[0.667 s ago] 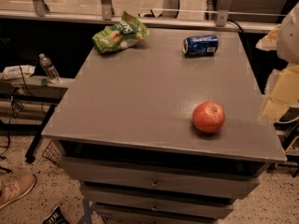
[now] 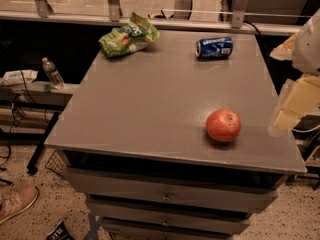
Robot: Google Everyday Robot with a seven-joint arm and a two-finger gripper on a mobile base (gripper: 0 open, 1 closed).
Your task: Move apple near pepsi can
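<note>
The apple point(image 2: 223, 125), lying free at five o'clock on the surface point(image 2: 140, 99) and well apart from the pepsi can point(image 2: 214, 47) at one o'clock, could be knocked rolling off the near edge by the pincer point(image 2: 294, 106) at three o'clock, which is fully open.

The apple point(image 2: 223, 125) is red-orange with a pale yellow spot. The can point(image 2: 214, 47) is blue with white letters and silver ends. The bag point(image 2: 128, 36) is green. The table point(image 2: 140, 109) is grey. The claw point(image 2: 287, 114), at the table's right edge, is pale yellow.
</note>
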